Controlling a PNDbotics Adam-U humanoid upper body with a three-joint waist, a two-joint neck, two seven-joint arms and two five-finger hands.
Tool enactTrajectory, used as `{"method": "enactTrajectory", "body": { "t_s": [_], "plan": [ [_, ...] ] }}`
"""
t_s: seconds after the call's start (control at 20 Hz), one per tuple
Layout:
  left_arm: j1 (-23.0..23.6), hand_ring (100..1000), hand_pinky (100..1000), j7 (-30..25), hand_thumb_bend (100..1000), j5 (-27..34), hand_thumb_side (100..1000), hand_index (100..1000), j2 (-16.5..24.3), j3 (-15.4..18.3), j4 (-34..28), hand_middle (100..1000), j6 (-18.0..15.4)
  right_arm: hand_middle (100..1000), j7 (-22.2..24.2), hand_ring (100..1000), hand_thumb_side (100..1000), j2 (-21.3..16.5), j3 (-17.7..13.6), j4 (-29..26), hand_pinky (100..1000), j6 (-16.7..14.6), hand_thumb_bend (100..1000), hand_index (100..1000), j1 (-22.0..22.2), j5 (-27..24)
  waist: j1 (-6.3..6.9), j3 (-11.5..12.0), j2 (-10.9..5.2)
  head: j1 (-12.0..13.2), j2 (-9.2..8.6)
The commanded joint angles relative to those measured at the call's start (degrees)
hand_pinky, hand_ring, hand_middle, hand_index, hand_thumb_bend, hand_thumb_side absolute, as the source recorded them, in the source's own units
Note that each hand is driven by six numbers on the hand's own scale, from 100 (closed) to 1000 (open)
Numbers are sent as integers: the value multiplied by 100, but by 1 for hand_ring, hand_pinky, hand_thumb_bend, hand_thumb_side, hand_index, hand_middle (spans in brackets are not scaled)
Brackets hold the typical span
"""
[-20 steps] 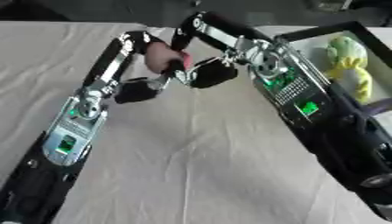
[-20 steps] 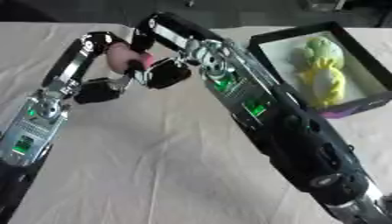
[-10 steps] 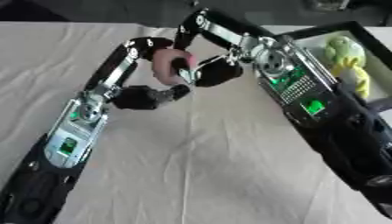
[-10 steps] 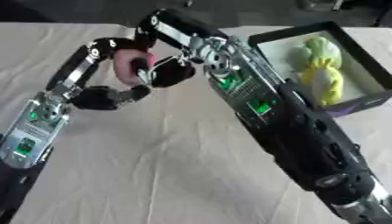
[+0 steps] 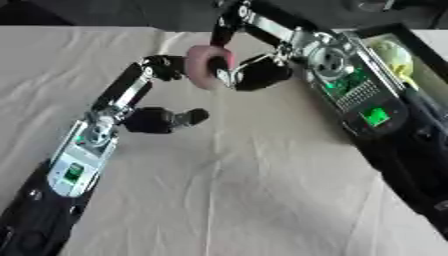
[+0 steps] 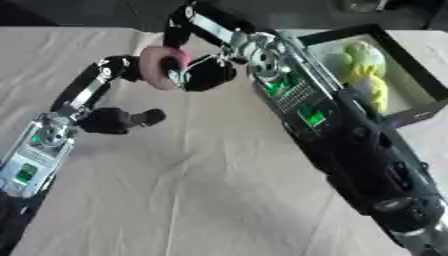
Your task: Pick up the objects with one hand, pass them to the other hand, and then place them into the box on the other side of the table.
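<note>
**Handover under way, pink piece between the 2 hands**

Left side first. My left arm runs up from the lower left corner, black with silver joints and a small green-lit panel on the forearm. The left hand [image 5: 162,119] sits low over the cloth, fingers spread wide from the thumb; nothing shows between them. Its upper finger reaches up to just beside the pink object [image 5: 207,66], and I cannot tell whether that tip touches it.

Centre. The pink object is lifted off the table, in the air between the 2 hands. It reads as a rounded, soft-looking lump, matte, with a paler rim; I can't name it beyond that. The right hand [image 5: 258,74] is closed round its right side, dark fingers wrapped against the pink.

Right. The right arm comes in from the lower right, bulky, with 2 green lights on its casing. Behind it stands the box [image 6: 418,75], dark-walled, rectangular, pale inside, with yellow-green soft-looking things [image 6: 363,67] already lying in it. The tablecloth [image 5: 245,200] is off-white fabric, creased.

My read: this is the pass itself, with the right hand holding. Next I'd need the left fingers fully away from the pink object before swinging right, then carry it over the near wall of the box and let go above the pale floor, beside the yellow-green things.
</note>
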Motion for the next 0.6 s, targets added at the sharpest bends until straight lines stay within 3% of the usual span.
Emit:
{"method": "enactTrajectory", "body": {
  "t_s": [0.05, 0.6],
  "plan": [
    [20, 718, 762, 112, 677, -38, 588, 851, 249, 141, -30, 686, 26, 567, -113, 736, 100, -305, -292, -259, 916, 147, 100, 552, 2, -164, 21, -19, -243, -28, 2],
    [396, 717, 763, 526, 644, 37, 608, 833, 711, 510, -183, 683, 200, 582, -720, 742, 100, -1268, -1177, -487, 928, 588, 100, 569, 642, -888, 62, -59, -230, -123, 61]
  ]
}}
